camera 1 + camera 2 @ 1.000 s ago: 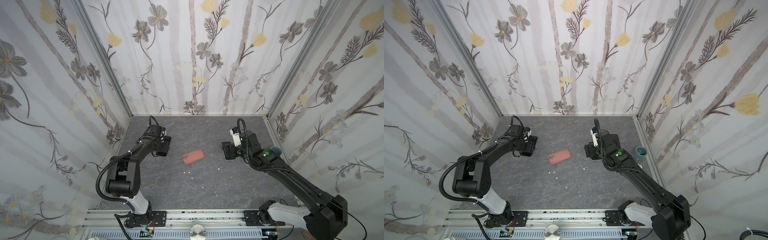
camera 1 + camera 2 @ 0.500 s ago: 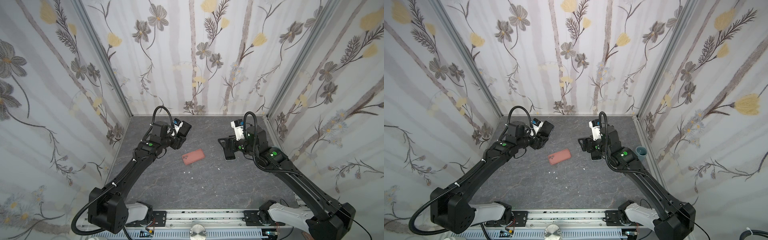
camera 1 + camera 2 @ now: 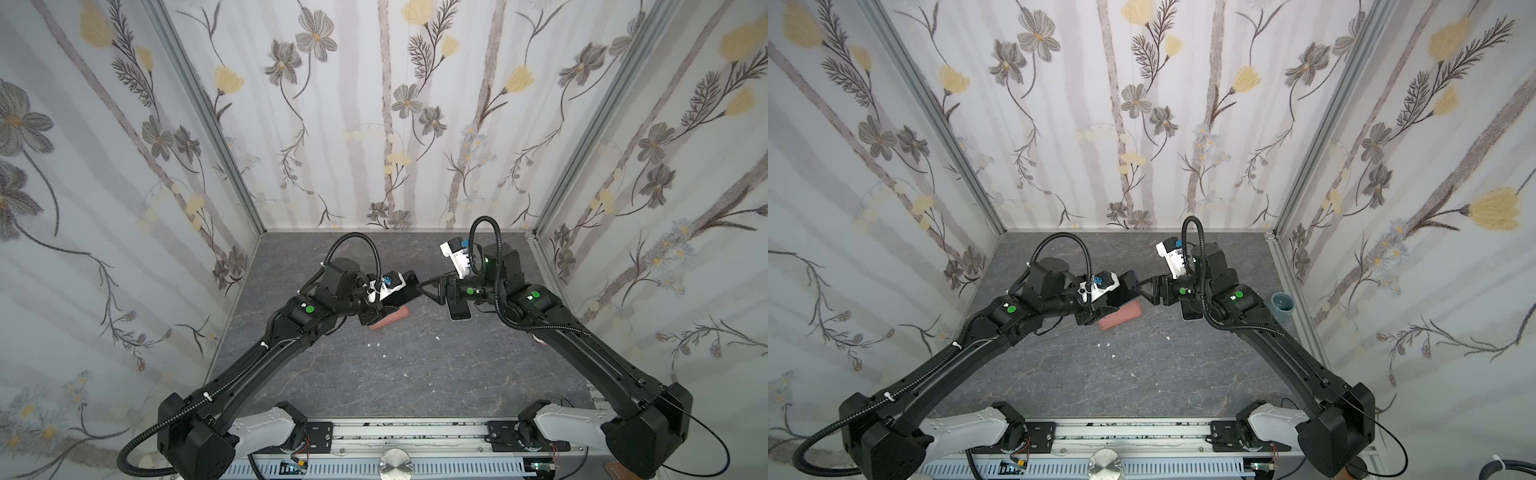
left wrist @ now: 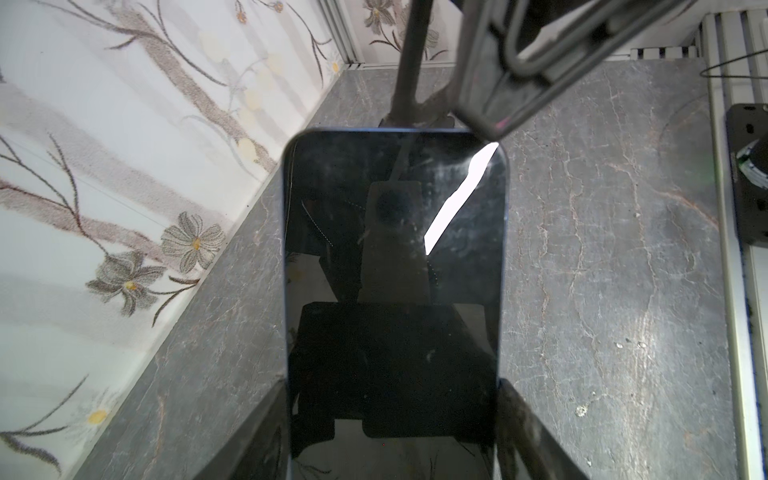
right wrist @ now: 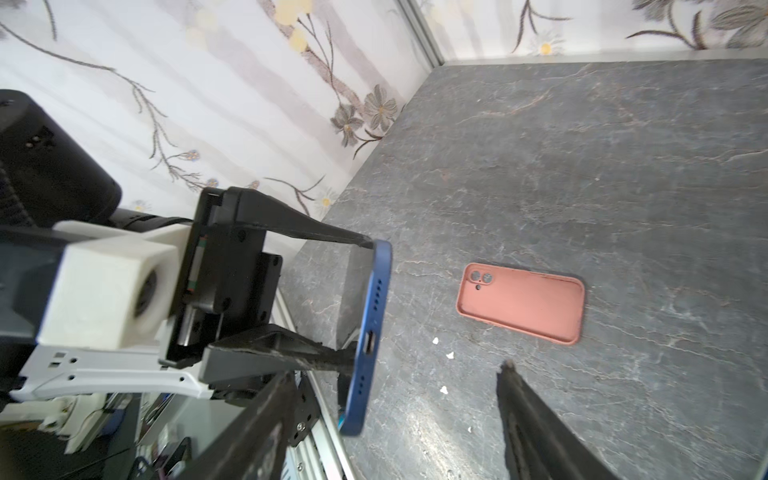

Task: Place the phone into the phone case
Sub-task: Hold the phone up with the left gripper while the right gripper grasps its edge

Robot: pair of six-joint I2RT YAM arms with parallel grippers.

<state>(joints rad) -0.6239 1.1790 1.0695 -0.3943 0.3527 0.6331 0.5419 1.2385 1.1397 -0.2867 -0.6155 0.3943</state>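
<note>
Phone aloft in left gripper; case flat on table; right gripper open at the phone's free end.

You have the left gripper (image 4: 392, 382) closed across the long edges of the blue-framed, black-screened phone (image 4: 395, 249), which it holds clear of the grey marble-look tabletop (image 3: 415, 374). In both top views the phone hangs above the far part of the salmon-pink soft phone case (image 5: 521, 303) and partly hides it; the case lies flat by itself, near mid-table. The phone's charging-port end faces your right gripper (image 5: 395, 370), whose fingers (image 5: 536, 424) stand wide apart with that end between them. One of them overlaps the phone's far corner in the left wrist view; contact cannot be told. A dark flat slab (image 3: 459, 309) lies on the tabletop under the right wrist.
</note>
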